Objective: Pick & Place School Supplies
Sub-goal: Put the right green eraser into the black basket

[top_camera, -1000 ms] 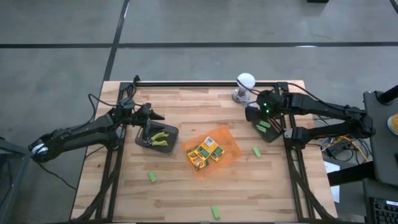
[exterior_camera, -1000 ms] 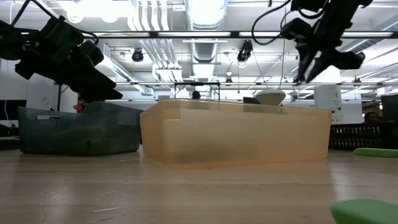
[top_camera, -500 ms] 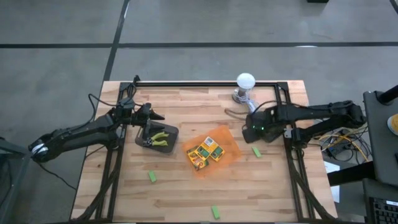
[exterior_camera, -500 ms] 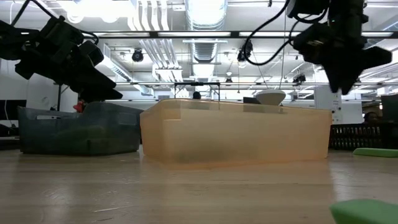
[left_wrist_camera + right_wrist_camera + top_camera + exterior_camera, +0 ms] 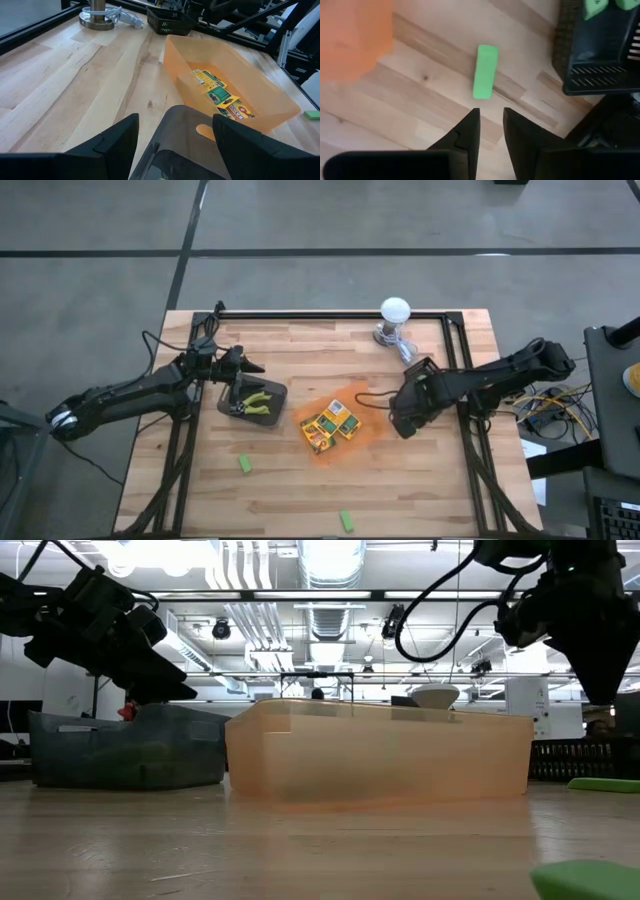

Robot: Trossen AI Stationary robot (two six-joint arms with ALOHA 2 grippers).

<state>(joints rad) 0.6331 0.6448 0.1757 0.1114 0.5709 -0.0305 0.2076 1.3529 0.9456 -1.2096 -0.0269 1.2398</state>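
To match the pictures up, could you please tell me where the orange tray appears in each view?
High view: orange tray at table centre.
Low view: its wall spans the middle.
Left wrist view: close ahead.
Right wrist view: orange corner near a green piece.
Shared landmark: crayon boxes inside, in high and left wrist views.

The high view looks straight down on the whole table [image 5: 330, 480], the low view looks level across it, and both share the orange tray [image 5: 372, 423] with the closer left wrist view.
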